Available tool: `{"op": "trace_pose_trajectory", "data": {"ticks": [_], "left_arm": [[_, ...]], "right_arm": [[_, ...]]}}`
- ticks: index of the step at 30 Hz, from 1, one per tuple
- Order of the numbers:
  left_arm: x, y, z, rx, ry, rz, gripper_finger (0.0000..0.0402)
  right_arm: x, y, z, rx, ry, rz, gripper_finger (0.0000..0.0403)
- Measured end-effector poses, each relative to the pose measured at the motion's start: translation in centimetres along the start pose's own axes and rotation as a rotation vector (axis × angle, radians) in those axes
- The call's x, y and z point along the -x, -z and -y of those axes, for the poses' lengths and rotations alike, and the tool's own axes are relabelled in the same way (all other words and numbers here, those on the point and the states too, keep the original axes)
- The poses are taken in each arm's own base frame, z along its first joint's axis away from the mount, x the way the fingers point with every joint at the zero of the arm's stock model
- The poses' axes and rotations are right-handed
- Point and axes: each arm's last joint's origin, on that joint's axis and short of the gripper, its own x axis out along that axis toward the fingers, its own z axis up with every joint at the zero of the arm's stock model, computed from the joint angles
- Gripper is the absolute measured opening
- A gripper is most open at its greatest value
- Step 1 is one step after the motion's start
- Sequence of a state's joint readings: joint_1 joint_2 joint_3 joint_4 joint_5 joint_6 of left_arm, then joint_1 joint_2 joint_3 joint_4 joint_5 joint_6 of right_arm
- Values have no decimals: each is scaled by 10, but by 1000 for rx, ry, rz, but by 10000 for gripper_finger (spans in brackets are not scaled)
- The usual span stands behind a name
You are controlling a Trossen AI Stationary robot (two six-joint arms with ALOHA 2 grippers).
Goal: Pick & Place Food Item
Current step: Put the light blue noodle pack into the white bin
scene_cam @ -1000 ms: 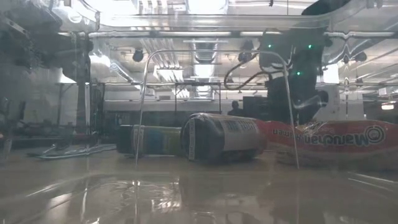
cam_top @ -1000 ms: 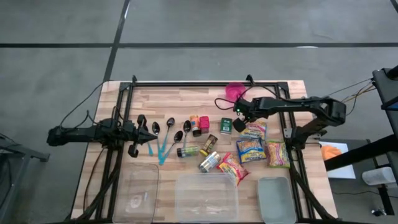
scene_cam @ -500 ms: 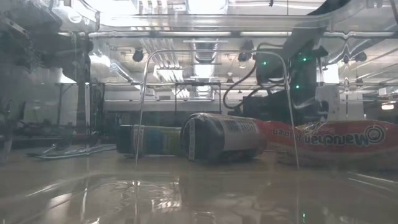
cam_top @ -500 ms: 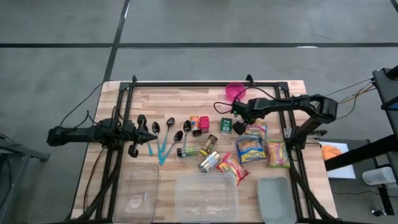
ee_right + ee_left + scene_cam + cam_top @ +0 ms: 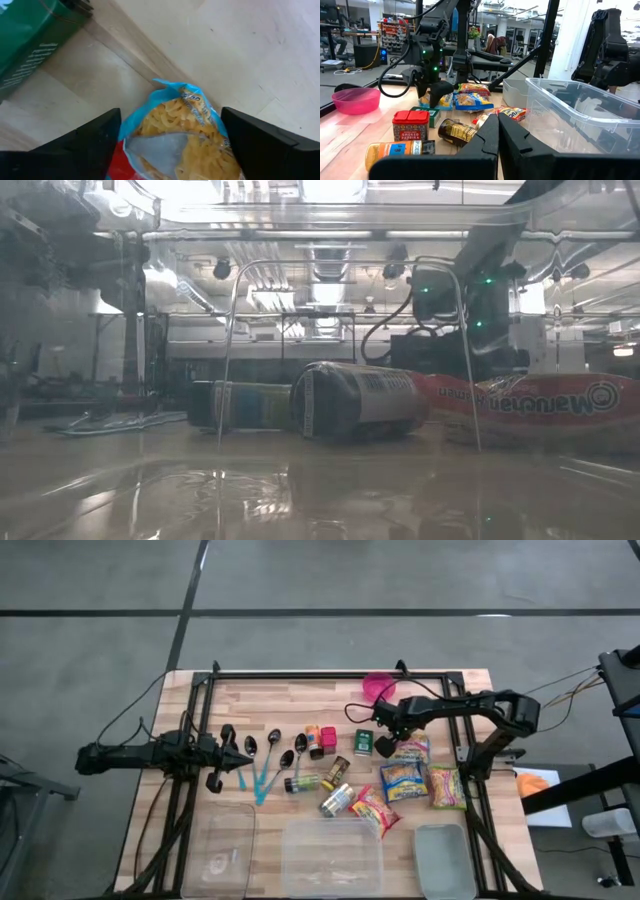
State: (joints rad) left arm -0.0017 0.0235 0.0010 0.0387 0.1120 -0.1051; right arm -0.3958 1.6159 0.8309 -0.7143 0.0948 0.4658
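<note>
A blue-edged bag of yellow pasta (image 5: 175,130) lies flat on the wooden table, right of centre in the high view (image 5: 412,748). My right gripper (image 5: 172,150) points down over the bag's far-left end (image 5: 388,744), open, with one dark finger on either side of that end. Whether a finger touches the bag does not show. The same gripper appears farther off in the left wrist view (image 5: 436,92). My left gripper (image 5: 245,755) waits level at the table's left, shut on nothing (image 5: 498,132).
A green box (image 5: 363,740) lies just left of my right gripper. More snack bags (image 5: 402,780) (image 5: 445,787) (image 5: 373,808), spice jars (image 5: 320,740), spoons (image 5: 270,755) and a pink bowl (image 5: 378,687) surround it. Clear tubs (image 5: 330,858) (image 5: 222,850) and a grey tub (image 5: 445,860) line the near edge.
My right gripper has sunk toward the pasta bag and tipped a little, and its arm has drawn in toward the table's left. The bag and everything else stay where they were.
</note>
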Motion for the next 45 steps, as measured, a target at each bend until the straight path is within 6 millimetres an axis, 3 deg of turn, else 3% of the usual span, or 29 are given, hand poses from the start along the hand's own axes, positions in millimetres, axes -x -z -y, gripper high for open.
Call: {"op": "trace_pose_trajectory", "data": {"ticks": [24, 37, 45], "left_arm": [[0, 0, 0, 0, 0, 0, 0], [0, 0, 0, 0, 0, 0, 0], [0, 0, 0, 0, 0, 0, 0]], "right_arm": [[1, 3, 2, 3, 13, 3, 29], [14, 2, 3, -3, -9, 58, 28], [51, 8, 10, -33, -88, 200, 20]]}}
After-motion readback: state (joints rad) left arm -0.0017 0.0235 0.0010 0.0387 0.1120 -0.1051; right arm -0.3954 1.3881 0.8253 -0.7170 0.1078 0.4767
